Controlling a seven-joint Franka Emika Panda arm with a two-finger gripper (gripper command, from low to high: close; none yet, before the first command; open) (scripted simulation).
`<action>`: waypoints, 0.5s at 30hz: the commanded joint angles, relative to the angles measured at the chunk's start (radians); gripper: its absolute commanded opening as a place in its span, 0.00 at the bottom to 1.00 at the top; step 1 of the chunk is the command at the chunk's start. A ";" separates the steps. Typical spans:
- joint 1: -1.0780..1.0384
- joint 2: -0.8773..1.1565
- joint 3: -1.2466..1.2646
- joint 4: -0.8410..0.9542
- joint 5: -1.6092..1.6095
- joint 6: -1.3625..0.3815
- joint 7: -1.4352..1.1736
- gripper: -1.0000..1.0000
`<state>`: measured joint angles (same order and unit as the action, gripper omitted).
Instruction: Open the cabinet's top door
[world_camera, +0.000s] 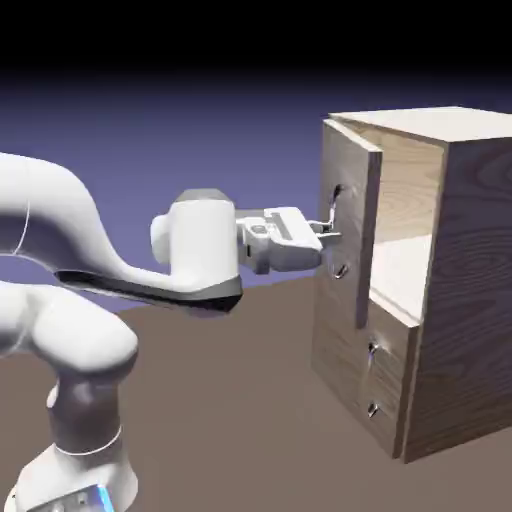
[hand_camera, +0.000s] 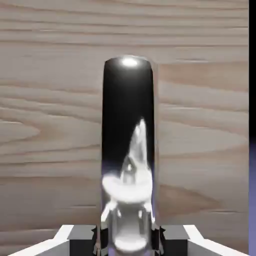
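Observation:
The light-brown wood-grain cabinet (world_camera: 470, 290) stands at the right of the exterior view. Its top door (world_camera: 345, 160) stands ajar, its free edge swung out from the body so the pale inside shows behind it. My gripper (world_camera: 326, 232) reaches in level from the left and is shut on the door's vertical silver bar handle (world_camera: 336, 205). In the hand view the handle (hand_camera: 129, 125) rises as a dark shiny bar between my grey fingertips (hand_camera: 75, 239), with the door's wood (hand_camera: 50, 100) filling the picture behind it.
Below the top door sits a shorter wood panel (world_camera: 390, 385) with a small metal handle (world_camera: 372, 378); it is flush with the cabinet. The brown table (world_camera: 230, 400) stretches between my arm's base and the cabinet.

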<state>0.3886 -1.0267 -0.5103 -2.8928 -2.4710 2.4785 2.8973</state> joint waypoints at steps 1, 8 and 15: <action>-0.023 -0.005 0.036 -0.013 0.033 -0.008 0.000 0.00; -0.121 -0.072 0.265 -0.096 0.302 -0.090 -0.056 0.00; -0.258 -0.099 0.487 -0.120 0.496 -0.059 -0.050 0.00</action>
<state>0.1302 -1.1252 -0.0238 -3.0127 -1.9760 2.4206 2.8479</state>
